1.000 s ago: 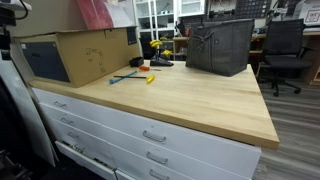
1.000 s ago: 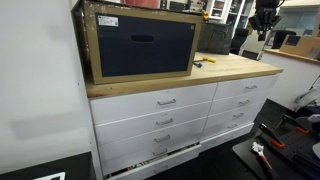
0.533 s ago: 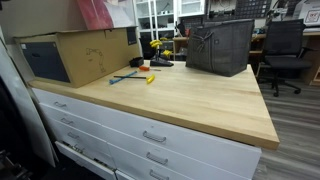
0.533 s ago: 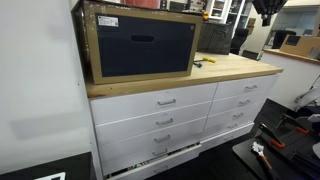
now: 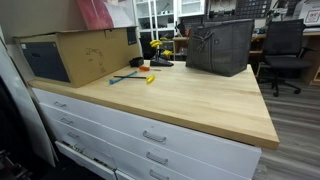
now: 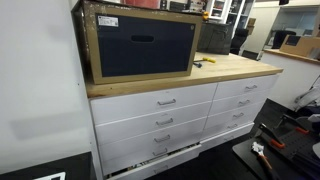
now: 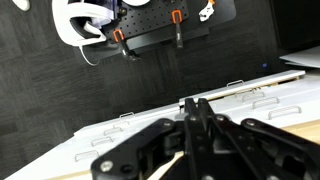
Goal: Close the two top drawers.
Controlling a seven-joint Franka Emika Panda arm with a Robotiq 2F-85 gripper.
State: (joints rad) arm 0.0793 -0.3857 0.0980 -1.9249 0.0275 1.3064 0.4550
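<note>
Looking at the cabinet front, the two top drawers (image 6: 140, 104) sit side by side directly under the wooden benchtop (image 6: 235, 66), one below the cardboard box (image 6: 140, 45), its neighbour towards the far end. Both fronts look flush with the rows beneath, no gap showing, but I wouldn't call the job done yet. The lowest drawer (image 6: 150, 157) on the box side seems slightly out, but that's not ours. Each top drawer runs long and shallow along the cabinet, front facing out into the room, silver handle (image 6: 166, 101) centred. In the wrist view the gripper (image 7: 192, 106) hangs high above the cabinet, fingers pinched together with nothing between them; neither exterior view shows it
</note>
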